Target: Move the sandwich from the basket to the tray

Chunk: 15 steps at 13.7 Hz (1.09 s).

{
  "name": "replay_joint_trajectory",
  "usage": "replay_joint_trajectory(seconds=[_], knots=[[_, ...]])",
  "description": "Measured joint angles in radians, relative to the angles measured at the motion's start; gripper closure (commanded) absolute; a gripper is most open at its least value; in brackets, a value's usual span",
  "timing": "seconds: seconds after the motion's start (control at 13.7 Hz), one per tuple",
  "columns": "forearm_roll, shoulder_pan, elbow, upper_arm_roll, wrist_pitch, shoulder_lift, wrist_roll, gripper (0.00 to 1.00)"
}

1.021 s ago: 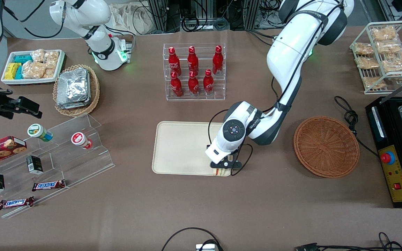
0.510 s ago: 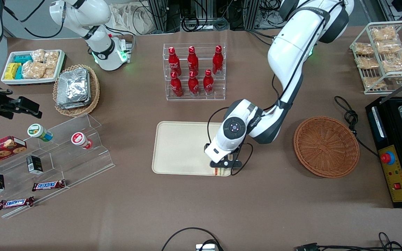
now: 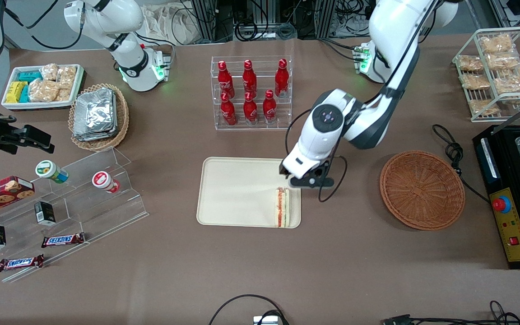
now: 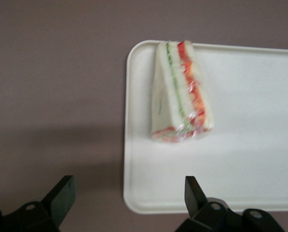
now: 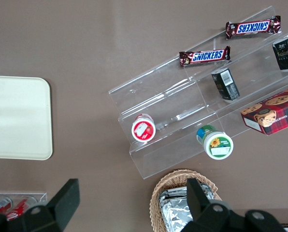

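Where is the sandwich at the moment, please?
The sandwich lies on the tray, at the tray's edge nearest the basket. The gripper hangs open just above it, farther from the front camera.

Red bottles [image 3: 249,92] in clear rack [image 3: 252,122]

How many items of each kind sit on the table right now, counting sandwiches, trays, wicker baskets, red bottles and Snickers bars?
Sandwich: 1, lying on the cream tray, released; the open gripper hovers above the tray's edge.
Trays: 2, cream tray and small white snack tray.
Wicker baskets: 2, reddish-brown basket, tan foil-pack basket.
Red bottles: 6.
Snickers bars: 2.
Total: 13.
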Motion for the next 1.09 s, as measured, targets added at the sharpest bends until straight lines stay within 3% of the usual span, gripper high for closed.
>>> replay_joint_trajectory(seconds=[0.29, 0.58, 0.8, 1.09], knots=[[0.001, 0.069, -0.046, 0.006, -0.228, -0.189, 0.065, 0.0], [0.001, 0.244, -0.034, 0.014, -0.445, -0.329, 0.357, 0.0], [-0.001, 0.376, 0.101, 0.02, -0.691, -0.354, 0.518, 0.0], [-0.002, 0.47, 0.237, 0.019, -0.766, -0.341, 0.557, 0.0]])
